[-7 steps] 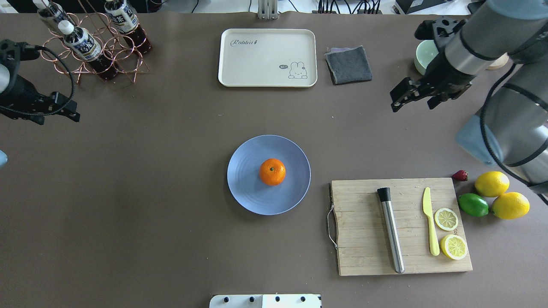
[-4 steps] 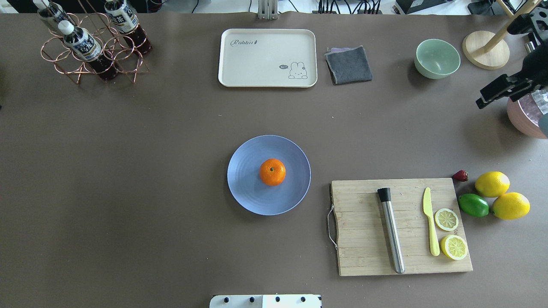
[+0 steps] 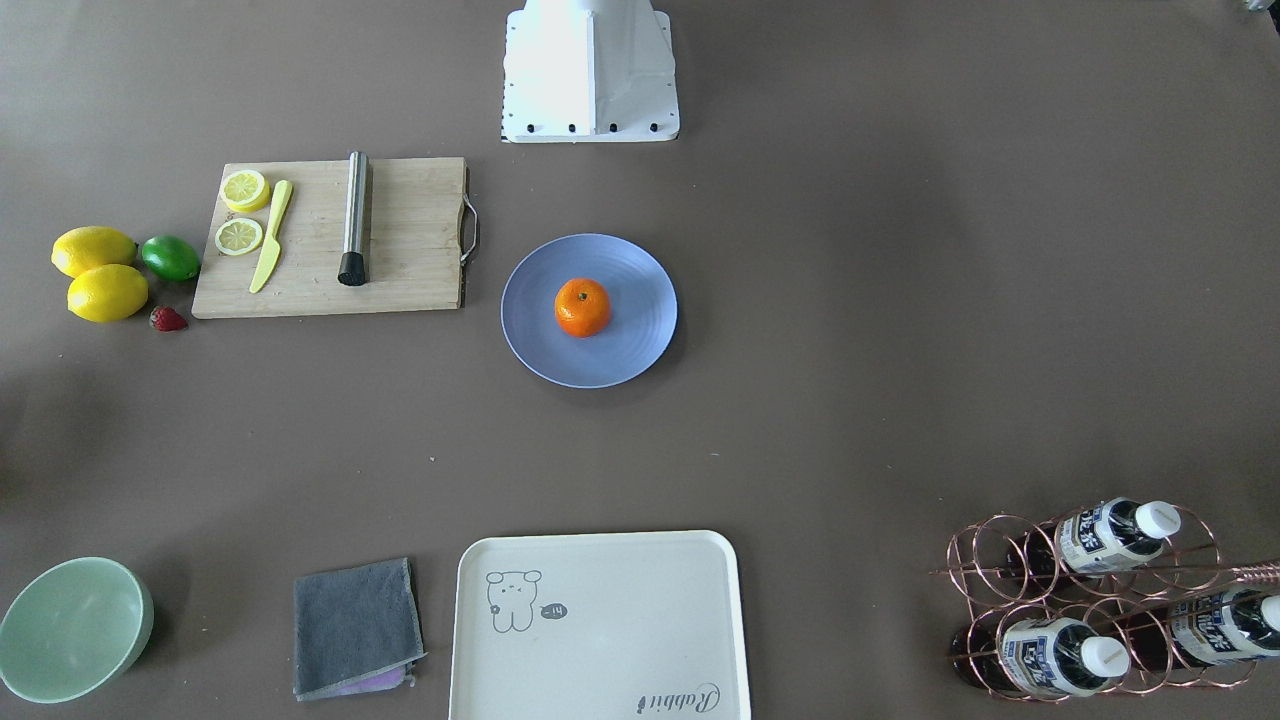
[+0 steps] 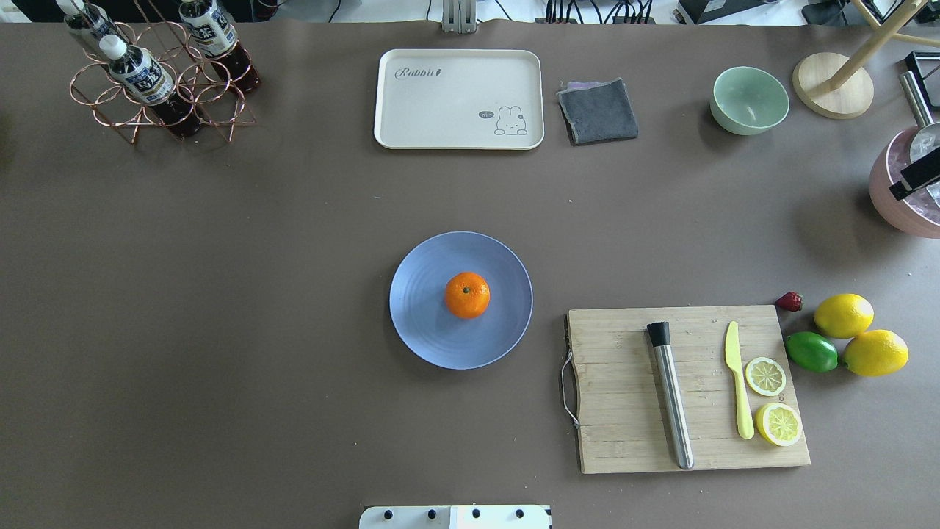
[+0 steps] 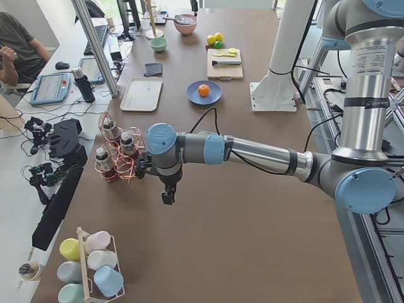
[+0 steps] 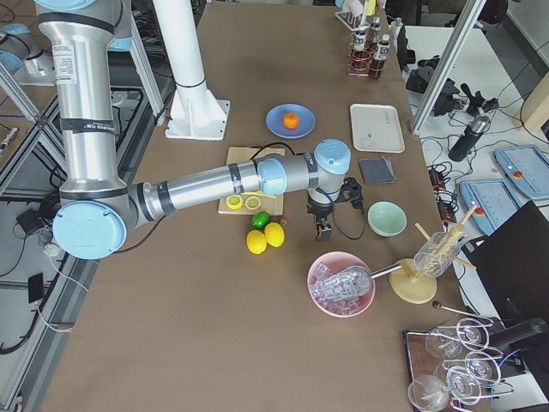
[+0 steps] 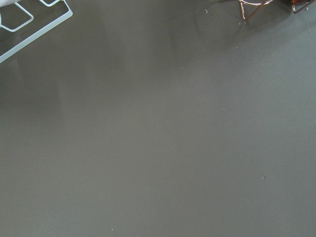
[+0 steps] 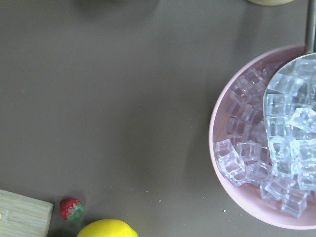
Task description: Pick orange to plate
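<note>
The orange [image 4: 467, 294] rests near the middle of the blue plate [image 4: 426, 330] at the table's centre, also seen as orange [image 3: 582, 306] on plate [image 3: 640, 345]. Nothing touches either. My left gripper [image 5: 167, 197] hangs over bare table beyond the bottle rack, far from the plate, and shows only in the exterior left view, so I cannot tell its state. My right gripper [image 6: 324, 232] hovers near the pink ice bowl. Only one dark finger [image 4: 910, 180] of it reaches into the overhead view's right edge, so I cannot tell whether it is open or shut.
A cutting board [image 4: 624, 411] with a muddler, yellow knife and lemon slices lies right of the plate. Beside it are two lemons [image 4: 844, 316], a lime [image 4: 811, 352] and a strawberry. At the back: cream tray [image 4: 459, 81], grey cloth, green bowl [image 4: 749, 99], bottle rack [image 4: 154, 81]. Pink ice bowl [image 8: 217, 148].
Both arms have pulled outward: the left has left the overhead view and the right has slid to its right edge. The orange and plate have not moved.
</note>
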Tool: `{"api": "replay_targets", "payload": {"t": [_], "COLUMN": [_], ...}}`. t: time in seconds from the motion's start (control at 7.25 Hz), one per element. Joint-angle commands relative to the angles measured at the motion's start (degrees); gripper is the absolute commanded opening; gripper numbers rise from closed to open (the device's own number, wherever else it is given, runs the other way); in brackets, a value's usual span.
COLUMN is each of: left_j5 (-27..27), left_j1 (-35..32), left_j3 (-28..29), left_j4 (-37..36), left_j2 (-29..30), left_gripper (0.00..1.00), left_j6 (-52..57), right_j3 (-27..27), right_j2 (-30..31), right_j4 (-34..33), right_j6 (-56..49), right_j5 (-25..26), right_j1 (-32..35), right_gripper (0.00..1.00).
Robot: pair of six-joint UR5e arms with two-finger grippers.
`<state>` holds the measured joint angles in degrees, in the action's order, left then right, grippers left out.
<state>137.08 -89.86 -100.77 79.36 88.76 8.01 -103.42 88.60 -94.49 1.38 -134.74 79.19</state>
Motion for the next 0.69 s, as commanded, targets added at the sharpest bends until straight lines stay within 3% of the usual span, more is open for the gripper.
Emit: {"api": "replay_targets", "payload": {"t": [0.0,0.55], "left_j5": [0.12,0.12], "left_j1": [-0.23,-0.40], "left_j3": [0.49,0.31], "left_j4": [-0.25,-0.08], "left_j2": [-1.22,-1.31], "left_gripper": [0.97,0.98], "left_j6": [-0.01,-0.10], "right_j3": [0.50,1.64], "right_j2": [2.36,3.86], "right_j4": [-0.34,-0.26], "right_j6": [-4.50,-6.03], "right_j5": [-0.35,-0.26], "right_j1": [3.76,4.30], "right_gripper": [1.00,1.00]}}
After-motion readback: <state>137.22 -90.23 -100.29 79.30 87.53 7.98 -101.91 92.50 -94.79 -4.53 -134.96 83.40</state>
